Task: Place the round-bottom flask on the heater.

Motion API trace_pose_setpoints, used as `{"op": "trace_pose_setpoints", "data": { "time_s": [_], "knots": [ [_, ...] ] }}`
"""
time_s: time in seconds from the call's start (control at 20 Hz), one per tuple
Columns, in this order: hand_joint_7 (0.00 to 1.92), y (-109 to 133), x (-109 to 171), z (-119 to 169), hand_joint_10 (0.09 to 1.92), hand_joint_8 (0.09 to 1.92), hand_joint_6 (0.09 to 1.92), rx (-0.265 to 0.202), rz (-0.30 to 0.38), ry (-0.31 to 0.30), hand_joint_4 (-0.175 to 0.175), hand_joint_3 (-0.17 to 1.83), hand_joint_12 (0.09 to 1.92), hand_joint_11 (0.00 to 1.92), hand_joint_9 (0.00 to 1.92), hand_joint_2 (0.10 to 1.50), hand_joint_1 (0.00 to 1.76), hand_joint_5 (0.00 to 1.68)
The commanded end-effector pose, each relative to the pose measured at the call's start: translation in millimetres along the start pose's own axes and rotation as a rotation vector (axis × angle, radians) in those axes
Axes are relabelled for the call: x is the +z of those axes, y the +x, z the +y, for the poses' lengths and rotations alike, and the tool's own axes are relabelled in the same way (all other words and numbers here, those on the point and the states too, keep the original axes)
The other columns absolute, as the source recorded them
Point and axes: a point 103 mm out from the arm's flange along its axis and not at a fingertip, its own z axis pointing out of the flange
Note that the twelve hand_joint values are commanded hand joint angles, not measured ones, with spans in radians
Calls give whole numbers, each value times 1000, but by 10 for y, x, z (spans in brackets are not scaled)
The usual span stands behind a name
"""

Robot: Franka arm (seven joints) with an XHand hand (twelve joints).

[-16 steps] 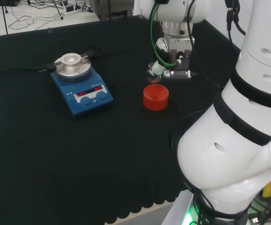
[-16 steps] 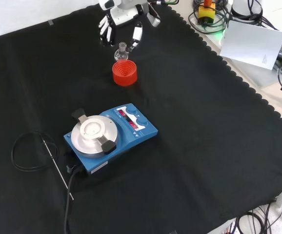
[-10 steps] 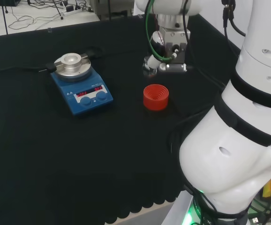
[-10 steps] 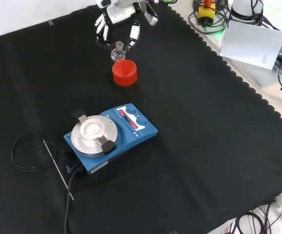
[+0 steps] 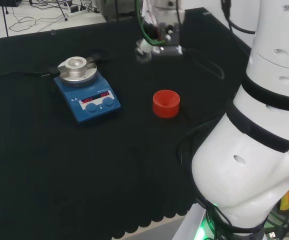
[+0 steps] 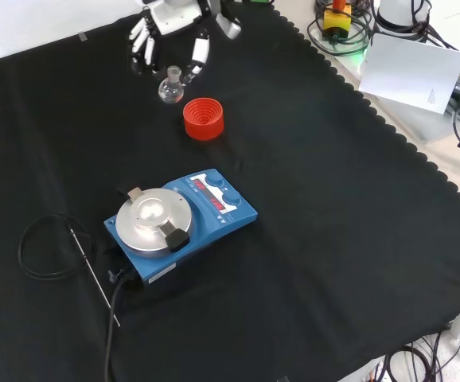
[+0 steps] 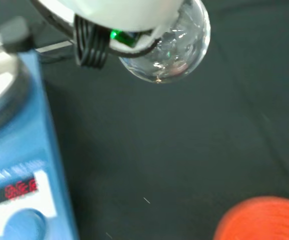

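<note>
A small clear round-bottom flask (image 6: 169, 87) hangs in the air, pinched by its neck in my hand (image 6: 166, 32). In the front view it is up and to the left of the red ribbed ring stand (image 6: 203, 118). The head view shows the hand (image 5: 157, 40) higher up than the red stand (image 5: 166, 103) and the blue heater (image 5: 87, 90), with the flask (image 5: 143, 54) a blur below it. The heater's round silver top plate (image 6: 152, 220) is bare. Close up in the wrist view, the flask's glass bulb (image 7: 169, 45) sits under the hand, with the heater (image 7: 14, 165) and the red stand (image 7: 264, 220) at the edges.
A black cable loop and a thin metal probe (image 6: 93, 274) lie on the cloth left of the heater in the front view. A black cord (image 5: 14, 74) runs from the heater in the head view. The arm's white links (image 5: 264, 125) stand at the right of the head view.
The hand has lifted the flask off the red stand and carried it left in both the head and front views, toward the heater. The stand now stands bare.
</note>
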Motion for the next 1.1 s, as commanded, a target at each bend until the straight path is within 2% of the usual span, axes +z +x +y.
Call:
{"op": "trace_pose_setpoints", "data": {
  "time_s": [0.05,0.2,0.55,0.75,0.9,1.1],
  "knots": [
    [588,771,-122,302,585,707,952,-91,-8,55,25,823,1307,452,773,630,1133,1161],
    [587,993,-135,370,584,706,951,-123,-9,63,9,832,1308,450,773,624,1137,1164],
    [584,1452,-101,442,584,704,952,-208,-44,70,3,836,1308,448,774,622,1139,1165],
    [583,1618,-39,501,584,704,953,-239,-52,84,0,839,1309,448,773,621,1139,1165],
    [582,1617,18,607,584,703,953,-249,-45,97,-1,840,1309,448,773,620,1140,1165],
    [581,1778,67,668,584,703,954,-259,-48,97,-3,841,1309,448,773,620,1140,1165]
  ]
}}
